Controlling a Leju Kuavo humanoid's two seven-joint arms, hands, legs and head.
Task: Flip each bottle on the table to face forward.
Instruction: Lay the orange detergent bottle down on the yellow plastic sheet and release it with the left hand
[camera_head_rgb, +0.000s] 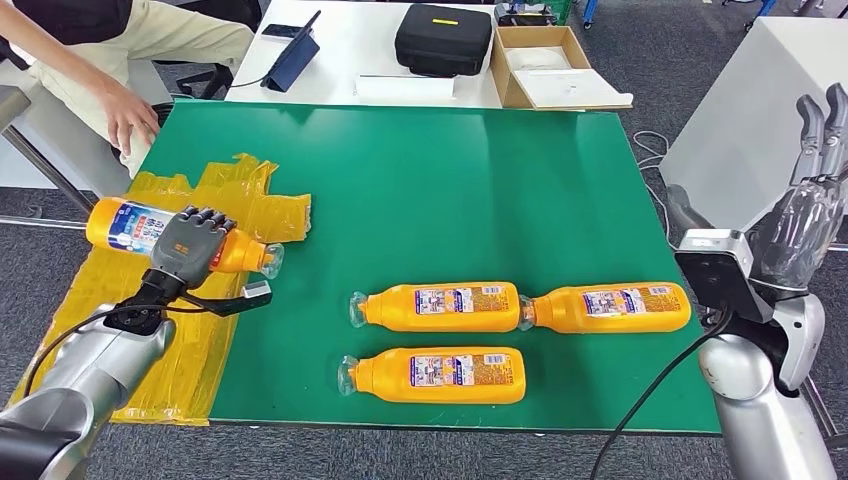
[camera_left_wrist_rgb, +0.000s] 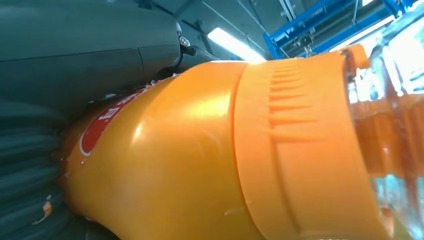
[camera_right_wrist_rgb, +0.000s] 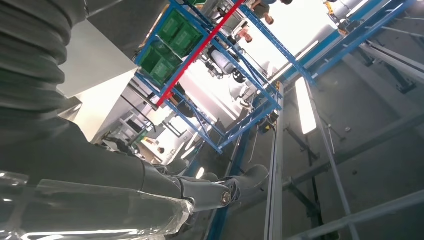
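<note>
The robot's left hand (camera_head_rgb: 192, 243) wraps its dark fingers (camera_head_rgb: 205, 218) over the middle of an orange bottle (camera_head_rgb: 135, 226), holding it lengthwise above the left edge of the green table (camera_head_rgb: 450, 190), over a patch of crinkled yellow plastic sheeting (camera_head_rgb: 215, 195). On this held bottle a blue and white label shows at the base end and the clear cap points toward the table's middle. In the left wrist view the same bottle (camera_left_wrist_rgb: 210, 160) sits close against the grey ribbed cover of the hand (camera_left_wrist_rgb: 30, 170), its orange shoulder and a bit of red label visible.

The right hand (camera_head_rgb: 815, 190) is raised well off the table's right side, fingers upright and apart, holding nothing; a clear plastic wrap covers its palm. In the right wrist view a grey digit points sideways across the bottom, with ceiling racks beyond.

Three more orange bottles lie flat on the table's near half, caps to the left. Two lie end to end in one row: the middle bottle (camera_head_rgb: 440, 306) and the right bottle (camera_head_rgb: 610, 307), the right one's cap touching the other's base. The near bottle (camera_head_rgb: 435, 375) lies just in front of them. All three show a pale panel of small print, which looks like the back label.

Judging by this, the task is early: one bottle is in hand, apparently being turned, and three seem untouched.

At the far left a seated person's hand (camera_head_rgb: 128, 112) rests by the table corner. On a white table behind stand a black case (camera_head_rgb: 443, 38) and an open cardboard box (camera_head_rgb: 545, 65)
</note>
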